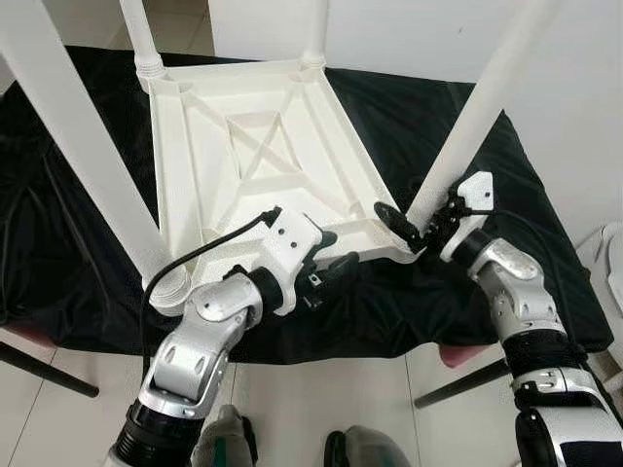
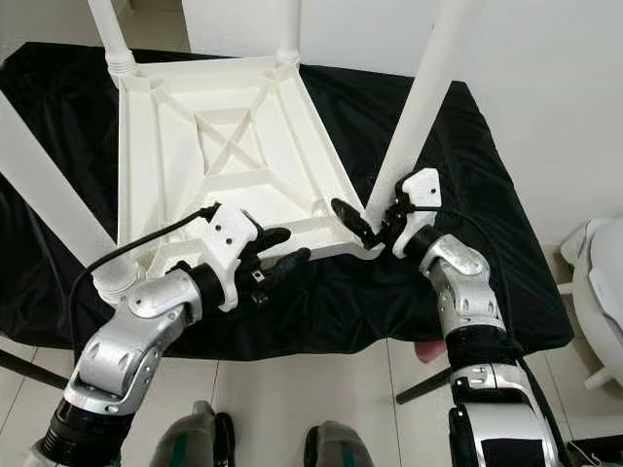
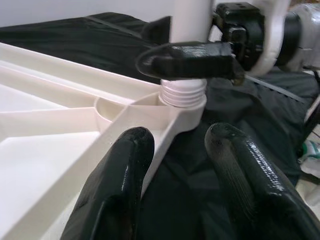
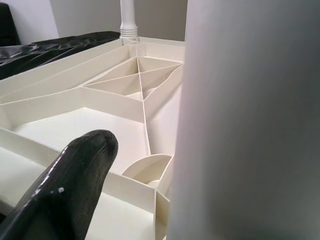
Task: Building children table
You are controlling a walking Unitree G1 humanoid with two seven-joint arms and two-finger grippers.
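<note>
black cloth (image 1: pixel 467 126) | table leg (image 1: pixel 477 117) (threaded base, left wrist) | right gripper (image 1: pixel 417 226) open

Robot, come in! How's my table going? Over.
Right gripper open around near-right leg at its socket. Left gripper open by tabletop edge. Tabletop upside down, four legs in.

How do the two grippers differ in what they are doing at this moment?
The right gripper is open around the base of a white leg at the near right corner socket; the left gripper holds nothing.
The right gripper's fingers stand open around the leg just above its threads; the left gripper's fingers are spread open at the tabletop rim.
Both work at the near edge of the upturned tabletop, over the black cloth.
</note>
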